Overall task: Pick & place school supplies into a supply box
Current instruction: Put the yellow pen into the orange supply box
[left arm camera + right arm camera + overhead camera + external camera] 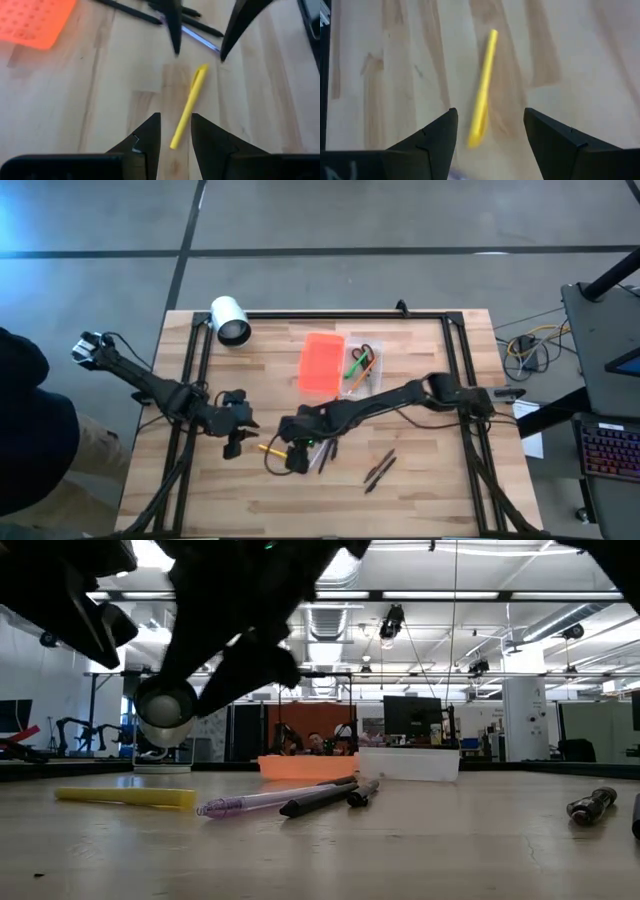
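The yellow pen (483, 85) is what I'm after: it lies flat on the bench (420, 490), just at nine o'clock of my right hand (291, 457), framed between that hand's spread, empty fingers (432, 137). I judge this the approach step of a pick, nothing gripped yet. Next I need to drop straight down, keep the pen crosswise between the fingers, and close around its middle.

My left hand (236, 442) sits close at nine o'clock of the pen, its fingers (147, 135) parted narrowly and also empty, aimed at the same pen. Room there is tight, so I'd hold the left arm off or risk the two hands meeting.

At three o'clock of the right hand a purple pen (265, 801) and dark pens (320, 797) lie bunched, near enough to get nudged. The supply box (322, 363), orange lid showing, waits toward twelve o'clock with a few supplies inside it, and the way there looks open. Two more dark pens (379, 470) lie near four o'clock, close together.
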You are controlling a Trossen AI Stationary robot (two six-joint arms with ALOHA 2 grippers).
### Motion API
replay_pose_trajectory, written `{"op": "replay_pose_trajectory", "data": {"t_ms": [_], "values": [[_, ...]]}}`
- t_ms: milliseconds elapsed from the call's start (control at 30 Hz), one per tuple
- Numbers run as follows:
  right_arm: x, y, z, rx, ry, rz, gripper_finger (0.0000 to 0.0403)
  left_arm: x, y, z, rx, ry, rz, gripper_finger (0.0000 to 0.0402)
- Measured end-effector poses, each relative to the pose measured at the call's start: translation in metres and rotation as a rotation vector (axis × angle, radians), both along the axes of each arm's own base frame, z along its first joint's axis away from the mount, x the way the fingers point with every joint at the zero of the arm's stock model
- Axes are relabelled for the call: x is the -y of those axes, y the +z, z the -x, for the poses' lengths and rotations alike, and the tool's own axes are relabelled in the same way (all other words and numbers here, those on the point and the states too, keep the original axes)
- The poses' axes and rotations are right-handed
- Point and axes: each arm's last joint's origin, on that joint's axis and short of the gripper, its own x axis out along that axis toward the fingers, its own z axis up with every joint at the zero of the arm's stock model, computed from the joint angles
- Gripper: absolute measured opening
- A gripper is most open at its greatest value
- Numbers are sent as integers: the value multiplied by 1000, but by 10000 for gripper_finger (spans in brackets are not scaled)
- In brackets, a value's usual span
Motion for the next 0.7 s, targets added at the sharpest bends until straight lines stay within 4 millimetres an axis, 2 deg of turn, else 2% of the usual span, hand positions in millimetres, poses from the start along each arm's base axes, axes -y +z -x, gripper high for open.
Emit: {"op": "replay_pose_trajectory", "data": {"t_ms": [200, 367, 700], "values": [[-10, -30, -26, 2, -25, 35, 219, 2, -3, 5, -36, -60, -54, 90], [-15, -49, -33, -18, -70, 57, 219, 2, -7, 12, -107, -80, -90, 90], [-22, -77, -26, -102, -86, 144, 208, 1, -8, 15, -130, -122, -137, 90]]}}
